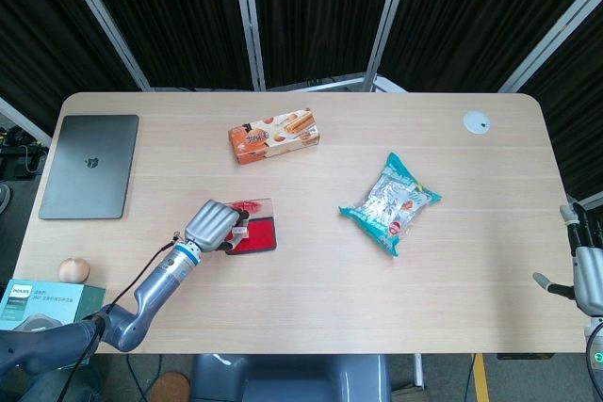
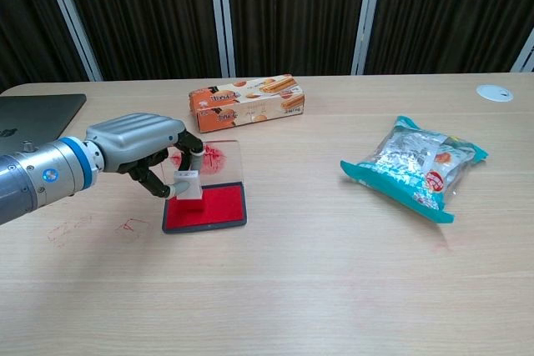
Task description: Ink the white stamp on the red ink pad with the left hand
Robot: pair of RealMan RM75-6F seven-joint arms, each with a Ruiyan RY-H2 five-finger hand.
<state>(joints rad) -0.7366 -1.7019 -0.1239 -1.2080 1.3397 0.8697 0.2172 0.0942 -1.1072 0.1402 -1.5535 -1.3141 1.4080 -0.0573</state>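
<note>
The red ink pad (image 2: 209, 206) (image 1: 259, 235) lies open left of the table's centre, its clear lid (image 2: 219, 158) smeared with red ink behind it. My left hand (image 2: 146, 143) (image 1: 213, 223) grips the white stamp (image 2: 186, 184) and holds it upright over the pad's left part, its base at the red surface. Whether the base touches the ink I cannot tell. In the head view the stamp's top shows between the fingertips. My right hand (image 1: 586, 265) hangs at the table's far right edge, fingers spread and holding nothing.
An orange biscuit box (image 2: 246, 102) lies behind the pad, a teal snack bag (image 2: 417, 164) to the right. A grey laptop (image 1: 89, 165) sits at far left and a white disc (image 1: 477, 121) at the far right. Red marks (image 2: 125, 226) stain the wood left of the pad.
</note>
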